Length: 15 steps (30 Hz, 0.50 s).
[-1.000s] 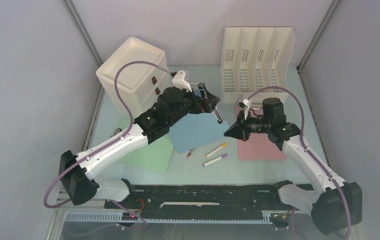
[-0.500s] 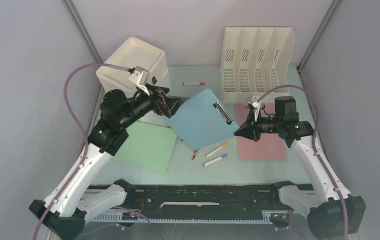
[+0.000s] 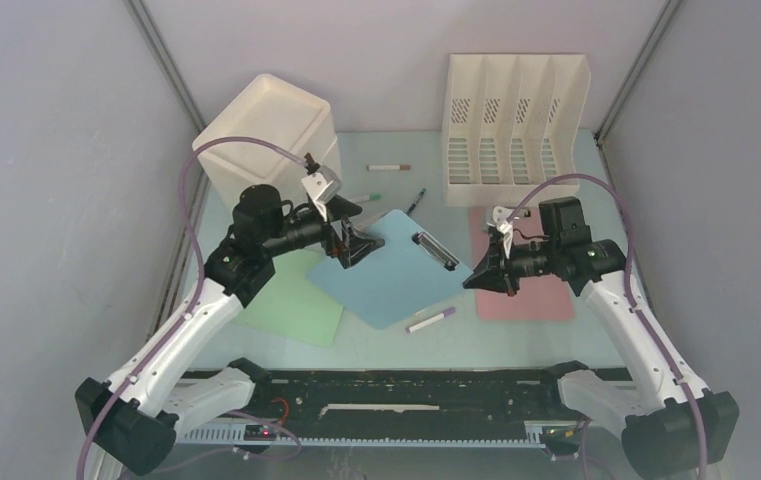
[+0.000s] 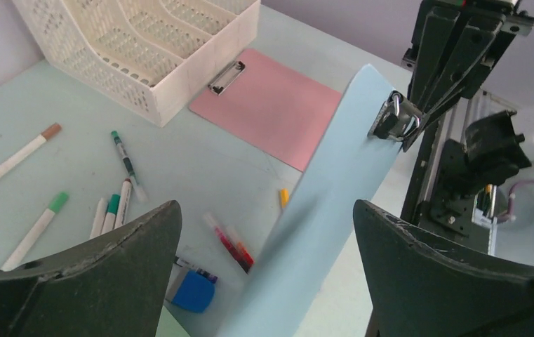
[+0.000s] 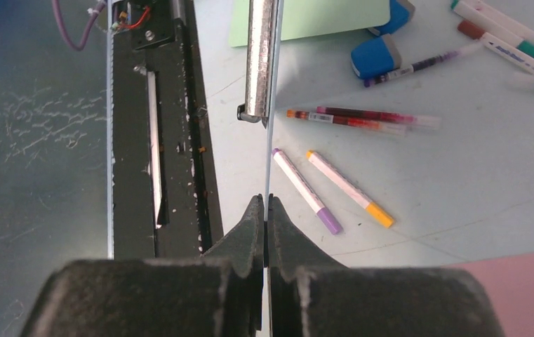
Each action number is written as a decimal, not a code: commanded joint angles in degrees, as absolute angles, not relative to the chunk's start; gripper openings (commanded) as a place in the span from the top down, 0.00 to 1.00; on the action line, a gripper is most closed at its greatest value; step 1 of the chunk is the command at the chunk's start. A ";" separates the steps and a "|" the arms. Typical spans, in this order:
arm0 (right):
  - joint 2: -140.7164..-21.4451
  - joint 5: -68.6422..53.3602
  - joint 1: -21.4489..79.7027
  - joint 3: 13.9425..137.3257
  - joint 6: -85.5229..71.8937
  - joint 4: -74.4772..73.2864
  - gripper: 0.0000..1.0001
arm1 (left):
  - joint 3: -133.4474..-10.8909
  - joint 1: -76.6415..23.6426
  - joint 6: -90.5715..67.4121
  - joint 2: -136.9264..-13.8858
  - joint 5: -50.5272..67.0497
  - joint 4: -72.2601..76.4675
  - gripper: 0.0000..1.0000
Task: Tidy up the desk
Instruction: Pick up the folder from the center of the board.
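Note:
The pale mint desk (image 3: pixel 516 335) holds scattered stationery. My right gripper (image 3: pixel 471 280) is shut on the right edge of a blue clipboard (image 3: pixel 391 275) and holds it tilted off the desk. In the right wrist view the pads (image 5: pixel 257 217) pinch the board edge-on below its metal clip (image 5: pixel 258 56). My left gripper (image 3: pixel 351 245) is at the board's left edge. In the left wrist view it (image 4: pixel 267 217) is wide open, with the blue clipboard (image 4: pixel 334 182) passing between the fingers untouched.
A cream drawer unit (image 3: pixel 271 130) stands back left and a cream file rack (image 3: pixel 516 110) back right. A pink clipboard (image 3: pixel 531 285) and a green board (image 3: pixel 291 300) lie flat. Markers (image 3: pixel 389 167), red pens (image 4: pixel 232 242) and a blue eraser (image 4: pixel 190 291) are scattered. A black rail (image 3: pixel 406 390) runs along the front.
My left gripper drew back from the blue clipboard to the left, then returned to its left edge, open. The board swung round and shifted toward me in the right gripper.

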<state>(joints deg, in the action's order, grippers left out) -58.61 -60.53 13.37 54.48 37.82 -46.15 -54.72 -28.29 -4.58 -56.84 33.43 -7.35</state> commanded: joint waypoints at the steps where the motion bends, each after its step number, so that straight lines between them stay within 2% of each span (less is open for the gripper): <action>1: -58.09 -64.80 14.74 57.28 43.47 -49.60 1.00 | -55.53 -28.04 4.43 -56.67 40.19 -4.57 0.00; 5: -58.66 -64.55 16.02 57.28 43.68 -49.69 1.00 | -55.16 -27.88 7.41 -57.70 46.15 -8.88 0.11; 7: -58.89 -64.43 16.61 57.61 43.28 -49.60 1.00 | -56.14 -27.86 8.40 -58.43 50.17 -11.53 0.21; 10: -59.57 -64.42 17.22 58.40 42.66 -50.02 1.00 | -57.27 -27.75 10.21 -59.24 55.87 -14.40 0.29; 13: -59.86 -63.94 17.33 58.93 41.96 -50.10 1.00 | -57.17 -27.77 10.11 -60.12 58.74 -14.72 0.48; 15: -59.81 -63.78 17.27 59.20 41.19 -49.79 1.00 | -57.70 -27.82 10.06 -61.24 60.60 -15.04 0.68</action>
<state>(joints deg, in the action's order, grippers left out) -59.99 -62.00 16.99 56.23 41.71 -50.19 -54.83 -28.10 8.19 -60.03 53.10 -13.65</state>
